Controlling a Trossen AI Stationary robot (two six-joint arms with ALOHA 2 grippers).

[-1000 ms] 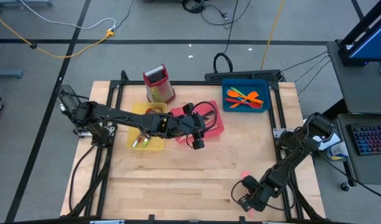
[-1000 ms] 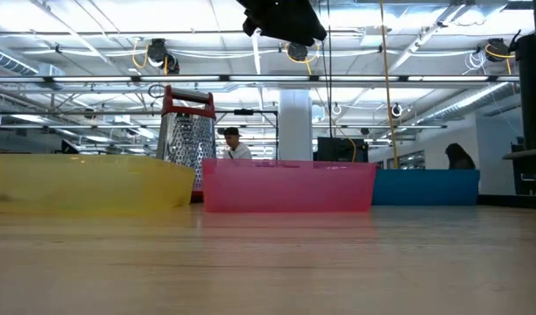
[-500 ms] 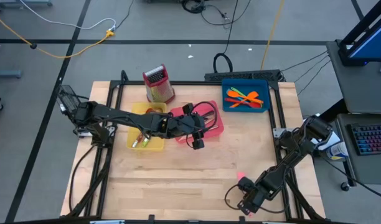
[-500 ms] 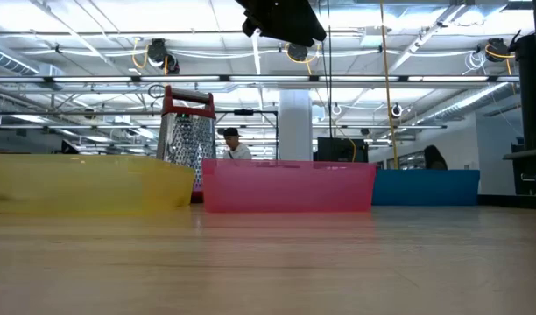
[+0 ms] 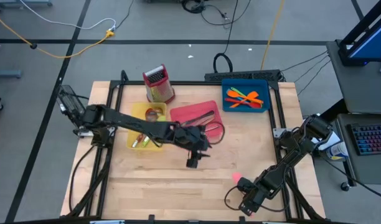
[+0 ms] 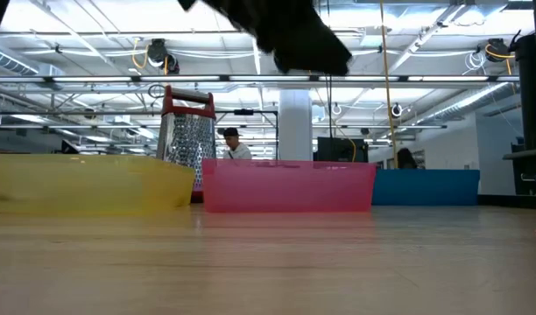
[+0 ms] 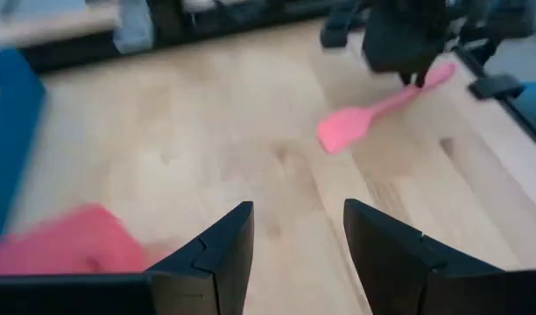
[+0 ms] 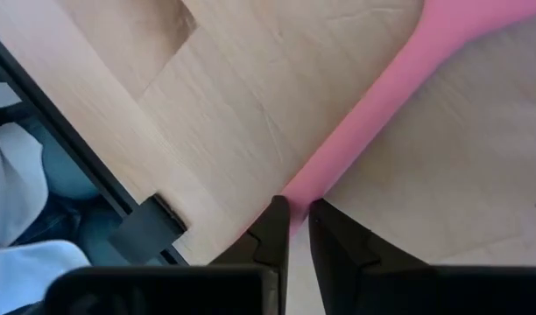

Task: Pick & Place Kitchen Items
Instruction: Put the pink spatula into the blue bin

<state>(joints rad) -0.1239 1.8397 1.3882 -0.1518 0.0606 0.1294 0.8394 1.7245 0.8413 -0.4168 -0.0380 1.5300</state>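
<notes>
A pink spatula (image 5: 238, 179) is near the table's front right; it also shows in the left wrist view (image 7: 364, 122). My right gripper (image 5: 248, 194) is shut on its handle. My left gripper (image 5: 192, 162) is open and empty above the bare table, just nearer than the pink tray (image 5: 184, 113); its fingers (image 7: 222, 254) point toward the spatula. The pink tray holds dark cutlery (image 5: 206, 116). The blue tray (image 5: 245, 87) holds orange and red utensils (image 5: 245, 98). The yellow tray (image 5: 154, 144) holds a few small items. My right gripper pinches the pink spatula's handle (image 8: 313, 179) between its two fingers, which lie across it. The blade (image 5: 236, 178) points away from the gripper toward the table's left and far side, low over the wood. Whether the blade touches the table, I cannot tell.
A red-topped metal box grater (image 5: 158, 84) stands upright behind the yellow tray. The three trays line the far half of the table. A wide stretch of bare wood (image 5: 159, 186) lies between the trays and the near edge. People show in the room beyond.
My left gripper has moved from above the pink tray toward the table's near edge and now hangs over bare wood. My right gripper has shifted a little toward the table's left with the pink spatula, whose blade now shows at the low view's right edge.
</notes>
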